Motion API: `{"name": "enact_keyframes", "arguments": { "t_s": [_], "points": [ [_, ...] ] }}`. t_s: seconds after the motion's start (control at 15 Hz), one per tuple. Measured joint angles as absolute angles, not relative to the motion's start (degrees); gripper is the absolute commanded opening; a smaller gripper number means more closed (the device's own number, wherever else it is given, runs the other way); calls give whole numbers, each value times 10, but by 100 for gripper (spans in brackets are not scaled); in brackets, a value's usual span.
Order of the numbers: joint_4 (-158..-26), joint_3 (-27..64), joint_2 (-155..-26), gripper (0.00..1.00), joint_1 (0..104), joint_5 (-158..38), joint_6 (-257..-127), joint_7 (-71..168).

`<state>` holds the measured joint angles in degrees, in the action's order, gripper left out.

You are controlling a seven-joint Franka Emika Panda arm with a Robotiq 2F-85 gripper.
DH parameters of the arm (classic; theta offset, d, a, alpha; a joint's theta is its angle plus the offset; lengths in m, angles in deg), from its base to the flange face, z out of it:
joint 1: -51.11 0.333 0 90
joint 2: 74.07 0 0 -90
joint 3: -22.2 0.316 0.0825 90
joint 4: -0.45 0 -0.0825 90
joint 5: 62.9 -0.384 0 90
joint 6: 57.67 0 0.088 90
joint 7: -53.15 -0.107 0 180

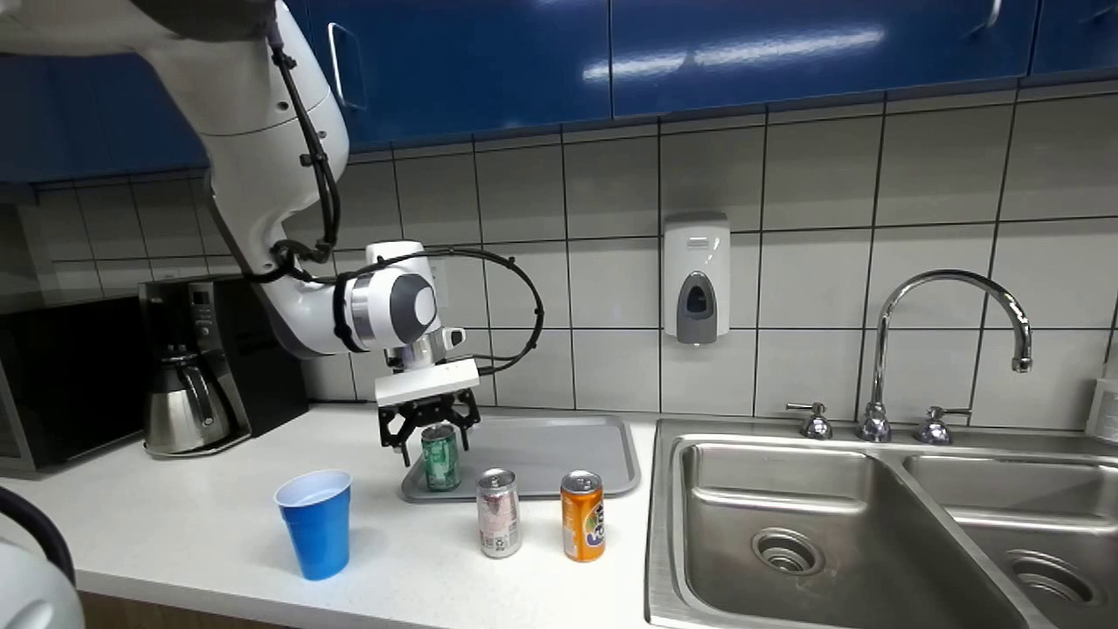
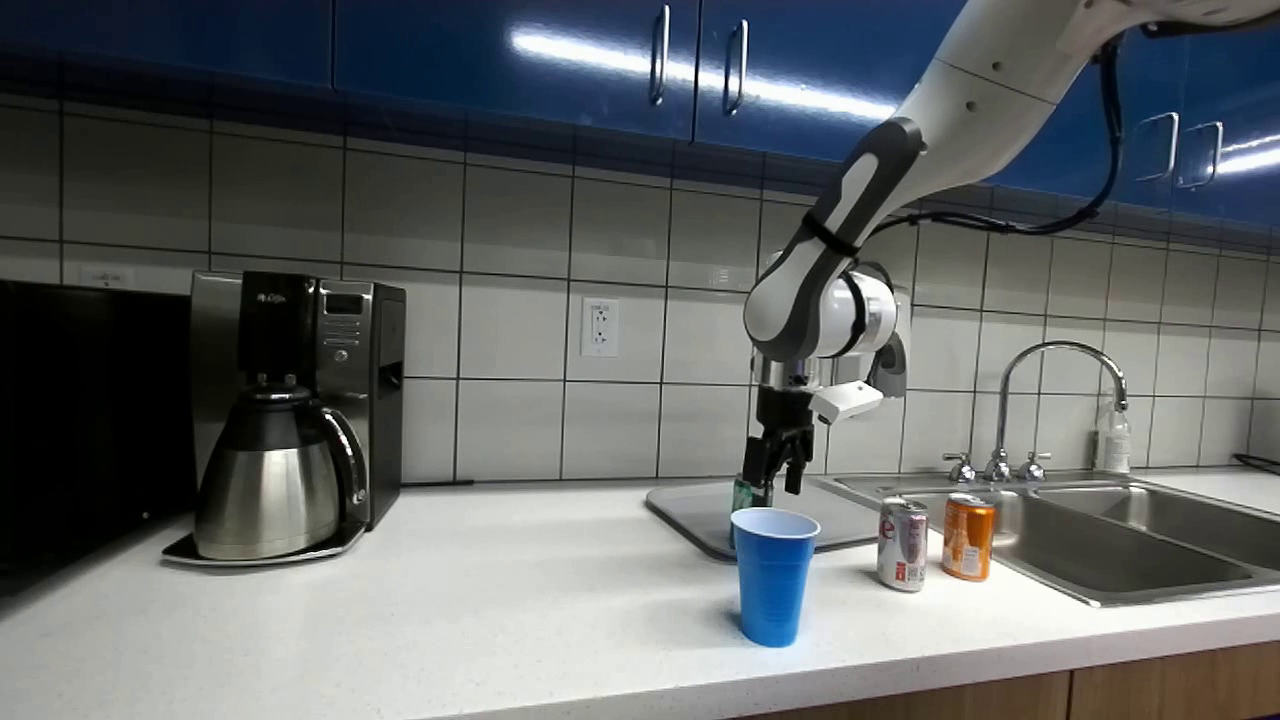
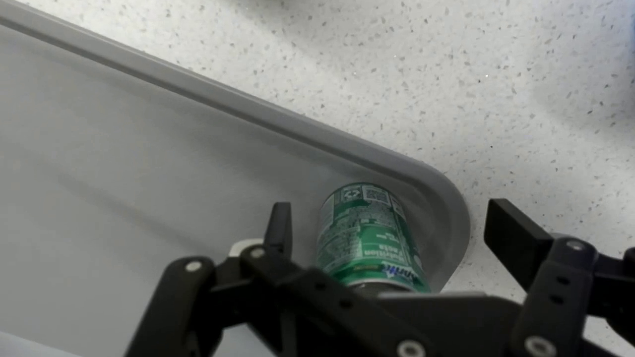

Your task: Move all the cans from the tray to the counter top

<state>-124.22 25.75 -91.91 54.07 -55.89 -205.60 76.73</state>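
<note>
See the hand [image 1: 434,451] hanging over a corner of the grey tray [image 1: 550,450], pointed down, spread wide, with hold of nothing. Find the green can [image 3: 367,243] upright on the tray beneath the hand, between the fingers [image 3: 280,228] in the wrist view, apart from both and closer to the one at picture left (top partly hidden there behind the hand). Cannot judge the exact height of the fingers against the can.

Find the silver-grey can [image 1: 499,515] upright on the bench [image 1: 210,515], right of the hand and nearer the camera in both exterior views, close to the tray's edge. Note the orange can [image 1: 583,517] upright there too, farther right of the hand, with a gap between the two.

Note a blue cup [image 1: 319,524] on the bench, nearer the camera than the hand in both exterior views. Spot a coffee maker [image 2: 342,390] well left of the hand and a steel sink [image 1: 777,480] with curved tap [image 1: 880,349] to its right. Spot a white soap dispenser [image 1: 696,262] on the tiled wall [image 1: 611,284], up and right of the hand in an exterior view.
</note>
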Motion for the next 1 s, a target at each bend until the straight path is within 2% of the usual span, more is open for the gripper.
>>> {"name": "enact_keyframes", "arguments": {
  "t_s": [0.93,1.0],
  "points": [
    [-1177,261,-971,100,544,-559,-2026,755],
    [-1173,261,-973,75,544,-559,-2025,755]
  ]
}}
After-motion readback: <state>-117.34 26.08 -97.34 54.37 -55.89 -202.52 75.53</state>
